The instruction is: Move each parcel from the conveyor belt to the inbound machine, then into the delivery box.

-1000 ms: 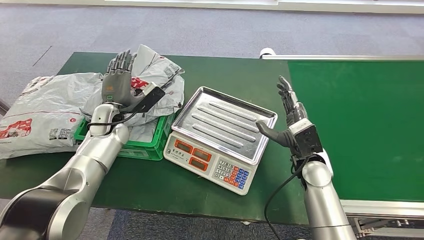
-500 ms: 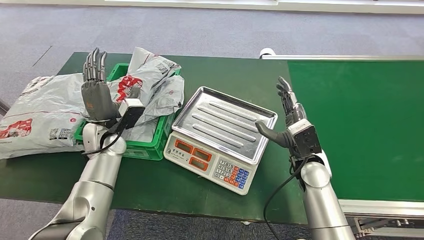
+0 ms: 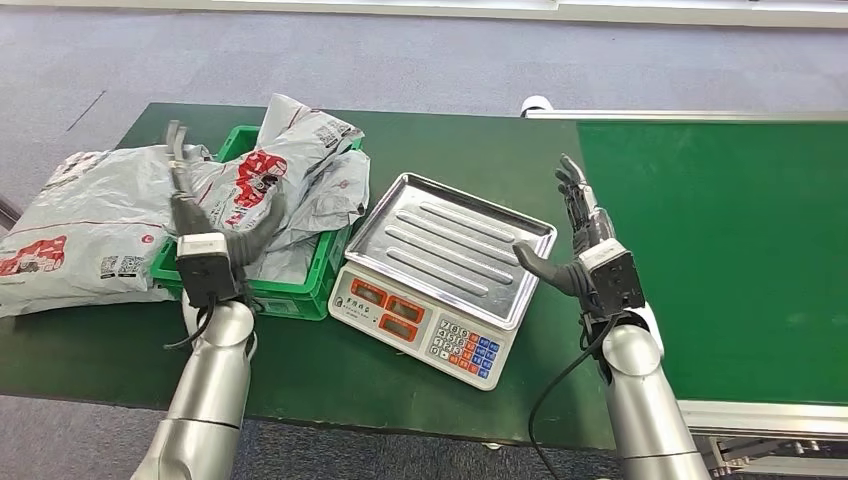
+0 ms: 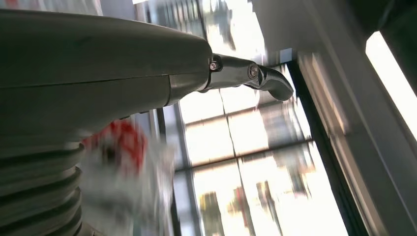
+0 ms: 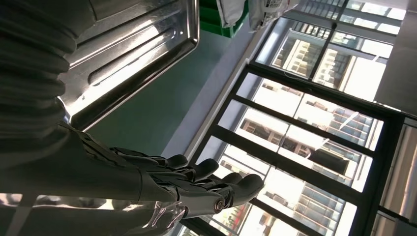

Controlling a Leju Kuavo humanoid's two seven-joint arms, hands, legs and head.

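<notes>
A dark green tabletop [image 3: 440, 150] carries the things, and a green conveyor belt [image 3: 720, 250] runs along its right side with nothing on it. At the tabletop's left end lies a large grey parcel [image 3: 80, 225] with red print, flat and partly over the edge. Just right of it stands a green crate [image 3: 300, 295] holding a crumpled heap of grey parcels [image 3: 290, 170] that rise above its rim. Touching the crate's right side is a weighing scale [image 3: 445, 265] with a bare steel tray and a keypad on its front. The left hand [image 3: 195, 215] stands upright in front of the crate, between the flat parcel and the heap, its fingers straight and apart with the thumb stretched toward the heap, holding nothing. The right hand [image 3: 580, 235] stands upright just beside the scale's right edge, between scale and belt, fingers extended, thumb pointing at the tray, also holding nothing.
</notes>
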